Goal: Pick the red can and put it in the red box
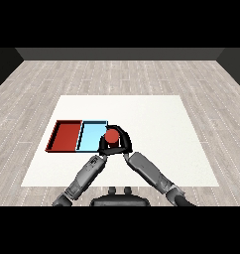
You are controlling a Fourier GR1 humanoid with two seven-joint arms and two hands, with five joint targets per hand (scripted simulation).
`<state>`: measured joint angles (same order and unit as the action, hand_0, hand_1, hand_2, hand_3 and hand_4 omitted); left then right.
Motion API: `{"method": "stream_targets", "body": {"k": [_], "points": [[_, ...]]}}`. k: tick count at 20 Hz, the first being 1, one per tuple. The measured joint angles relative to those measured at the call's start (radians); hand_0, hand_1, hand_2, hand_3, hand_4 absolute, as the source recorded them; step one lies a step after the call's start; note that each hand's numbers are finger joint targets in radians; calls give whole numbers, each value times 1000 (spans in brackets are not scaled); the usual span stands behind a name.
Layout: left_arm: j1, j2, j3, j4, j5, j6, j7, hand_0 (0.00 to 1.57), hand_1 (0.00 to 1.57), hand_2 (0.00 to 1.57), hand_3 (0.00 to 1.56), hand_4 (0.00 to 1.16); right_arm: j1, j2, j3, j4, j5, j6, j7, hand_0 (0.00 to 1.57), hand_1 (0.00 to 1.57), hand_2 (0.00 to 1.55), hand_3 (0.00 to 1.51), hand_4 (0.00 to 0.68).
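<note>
The red can [111, 136] stands upright at the right edge of the light blue tray [91, 135]. My right hand [125, 142] is curled round it from the right and behind. My left hand [101, 148] sits just left of and below the can, close to it, over the blue tray's near right corner; whether it touches the can is hidden. The red tray [66, 135] lies to the left of the blue tray, touching it, with nothing in it.
The two trays lie side by side on the left half of the white table [156, 129]. Both grey forearms come in from the lower corners and meet near the can.
</note>
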<state>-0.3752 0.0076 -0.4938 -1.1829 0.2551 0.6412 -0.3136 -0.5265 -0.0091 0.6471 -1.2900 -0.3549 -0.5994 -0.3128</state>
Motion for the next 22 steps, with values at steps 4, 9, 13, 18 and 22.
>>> {"method": "stream_targets", "body": {"k": [4,9,13,18,22], "points": [[-17,-2,-1,8,-1,23,-3,1571,1571,1555,1481,1131,11,5,-10,-7,28,13,10,0,0,0,0,0],[9,-4,27,10,-10,-12,0,1571,1571,1571,1509,1145,30,6,-39,-15,50,31,8,0,0,0,0,0],[10,-3,44,33,6,-24,-12,1571,1571,1571,1496,1142,41,-14,-103,-29,48,59,-10,0,0,0,0,0],[40,16,67,20,-21,-28,-17,1571,1571,1571,1482,1138,89,-71,-177,-174,53,77,37,0,0,0,0,0],[41,53,83,-16,-59,-13,17,1571,1571,1571,1473,1133,184,-151,-228,-312,42,118,44,0,0,0,0,0]]}}
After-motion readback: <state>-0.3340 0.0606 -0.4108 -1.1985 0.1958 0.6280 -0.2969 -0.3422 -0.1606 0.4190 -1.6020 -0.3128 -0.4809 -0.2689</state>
